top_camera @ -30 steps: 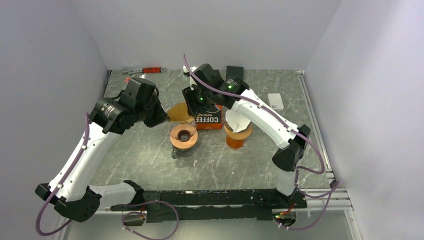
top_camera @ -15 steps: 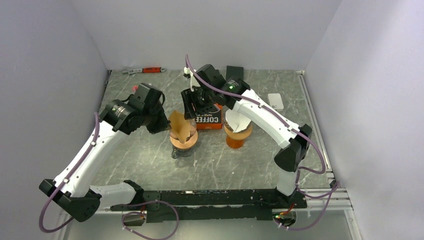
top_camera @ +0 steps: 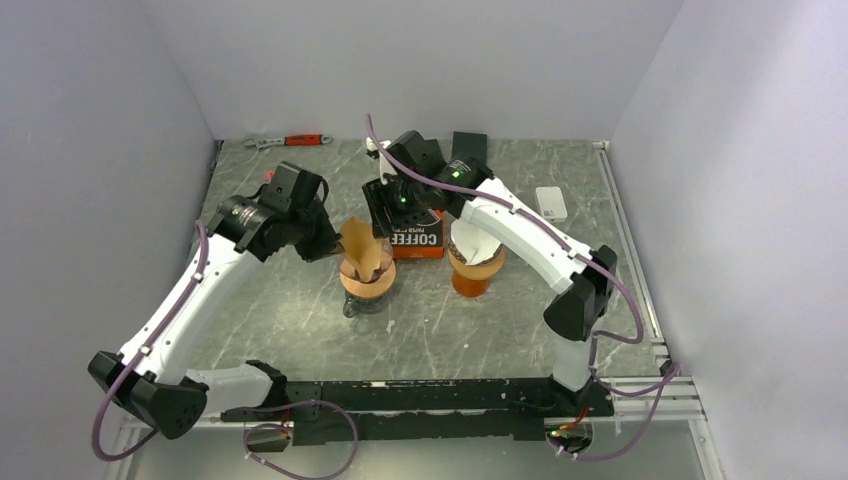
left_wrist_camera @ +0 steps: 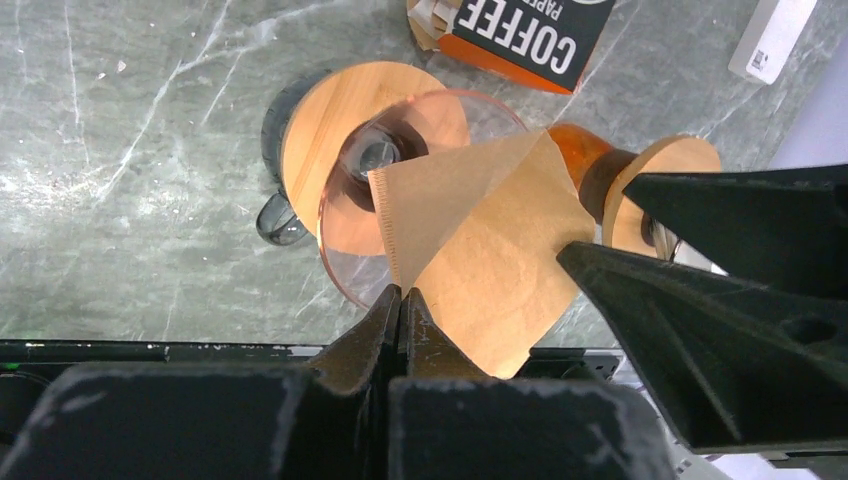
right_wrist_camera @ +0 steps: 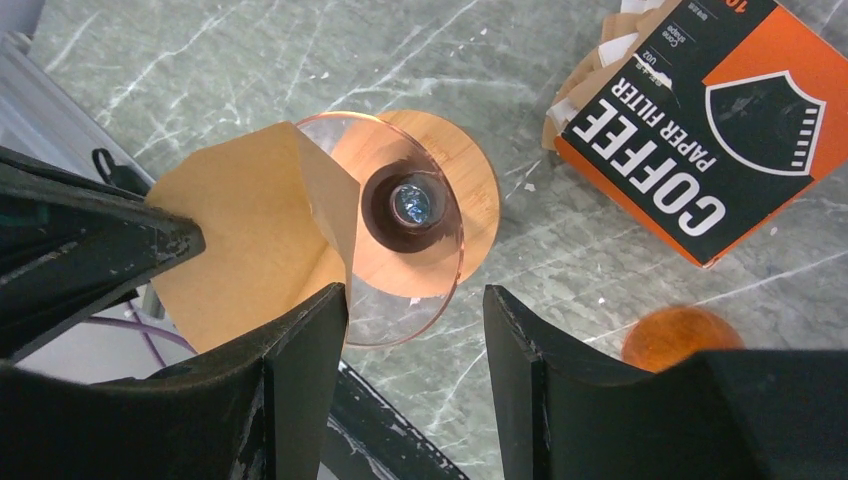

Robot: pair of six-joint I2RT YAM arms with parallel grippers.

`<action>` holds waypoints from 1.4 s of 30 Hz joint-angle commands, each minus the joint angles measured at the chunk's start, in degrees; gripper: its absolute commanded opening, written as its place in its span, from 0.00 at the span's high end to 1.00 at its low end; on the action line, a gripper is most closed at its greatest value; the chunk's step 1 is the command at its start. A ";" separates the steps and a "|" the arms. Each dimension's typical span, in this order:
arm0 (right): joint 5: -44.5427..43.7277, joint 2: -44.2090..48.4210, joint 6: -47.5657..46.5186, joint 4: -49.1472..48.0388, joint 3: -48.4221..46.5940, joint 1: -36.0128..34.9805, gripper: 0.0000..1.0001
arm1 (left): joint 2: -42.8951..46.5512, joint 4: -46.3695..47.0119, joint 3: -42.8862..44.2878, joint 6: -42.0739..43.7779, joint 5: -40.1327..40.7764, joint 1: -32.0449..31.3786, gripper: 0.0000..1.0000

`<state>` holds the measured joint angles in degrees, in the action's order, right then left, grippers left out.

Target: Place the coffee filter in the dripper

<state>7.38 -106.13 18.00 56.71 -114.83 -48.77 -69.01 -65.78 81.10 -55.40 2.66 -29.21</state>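
1. In the last second my left gripper (left_wrist_camera: pixel 402 295), pinching the filter (left_wrist_camera: pixel 480 240), brings it from 11 o'clock onto the dripper (left_wrist_camera: pixel 345 210) mouth; seating looks close.
2. The filter is partly open, its long axis tilted: lower end above the cup, top leaning toward 11 o'clock.
3. My right gripper (right_wrist_camera: pixel 415 300) hovers above, half-open and empty.

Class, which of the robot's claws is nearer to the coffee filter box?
Right. The right claw hovers open over the dripper, just beside the coffee filter box. The left claw, shut on the paper filter, sits across the dripper from the box.
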 commanded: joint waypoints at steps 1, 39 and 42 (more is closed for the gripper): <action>-1.75 -2.31 -1.03 0.15 -2.55 0.34 0.43 | -1.70 2.82 -0.10 0.50 -3.75 3.33 1.00; 9.01 -6.48 -0.50 -0.14 3.29 3.68 0.50 | -6.17 1.56 -5.73 6.05 -14.37 10.58 1.00; 8.13 -6.72 -1.14 0.16 3.91 3.67 0.53 | -6.66 0.79 -4.83 6.96 -13.38 10.58 1.00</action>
<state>17.41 -112.51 18.35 56.53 -111.61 -45.06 -75.68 -64.16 74.70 -50.22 -12.16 -18.79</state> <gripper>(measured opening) 0.485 0.010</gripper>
